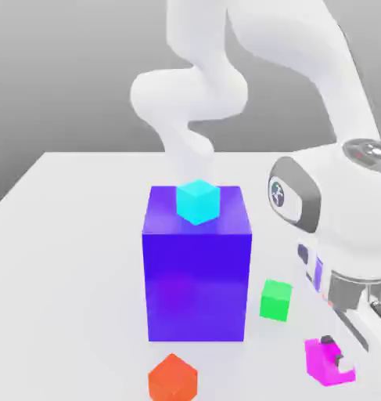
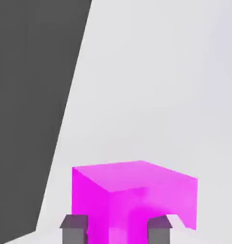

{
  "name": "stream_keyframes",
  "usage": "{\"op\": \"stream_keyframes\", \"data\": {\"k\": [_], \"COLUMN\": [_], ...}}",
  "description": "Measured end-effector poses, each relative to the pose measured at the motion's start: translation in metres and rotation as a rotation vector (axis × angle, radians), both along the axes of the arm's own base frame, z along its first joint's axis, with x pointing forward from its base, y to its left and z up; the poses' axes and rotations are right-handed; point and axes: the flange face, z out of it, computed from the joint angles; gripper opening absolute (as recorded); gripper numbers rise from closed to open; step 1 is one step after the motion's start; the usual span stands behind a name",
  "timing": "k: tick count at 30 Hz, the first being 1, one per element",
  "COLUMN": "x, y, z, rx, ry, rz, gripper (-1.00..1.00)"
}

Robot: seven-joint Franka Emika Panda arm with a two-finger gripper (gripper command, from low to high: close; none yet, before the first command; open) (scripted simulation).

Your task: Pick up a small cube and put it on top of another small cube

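Exterior view: round logo on the white arm [image 1: 328, 200], lettering unreadable.

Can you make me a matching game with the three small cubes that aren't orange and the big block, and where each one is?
1. Small bright magenta cube
2. Small bright green cube
3. Small cyan cube
4. Big blue-purple block

A. On top of the big block
B. At the gripper's fingers
C. Underneath the cyan cube
D. On the table, between the big block and the magenta cube in the exterior view

Pairs: 1-B, 2-D, 3-A, 4-C
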Motion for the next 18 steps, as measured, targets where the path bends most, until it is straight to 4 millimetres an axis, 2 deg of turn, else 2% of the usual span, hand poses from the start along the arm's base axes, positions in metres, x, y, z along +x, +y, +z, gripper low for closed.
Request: {"op": "stream_keyframes", "data": {"k": [8,13,15,18], "x": [-0.093,-0.148,-0.158,-0.160], "y": [-0.007,-0.028,-0.030,-0.029], "z": [0.024,0.027,0.019,-0.001], "rx": [0.001,-0.023,-0.021,-0.013], "ry": [0.006,-0.005,-0.004,0.003], "rz": [-0.135,-0.239,-0.256,-0.261], "gripper": [-1.00,-1.00,-1.00,-1.00]}}
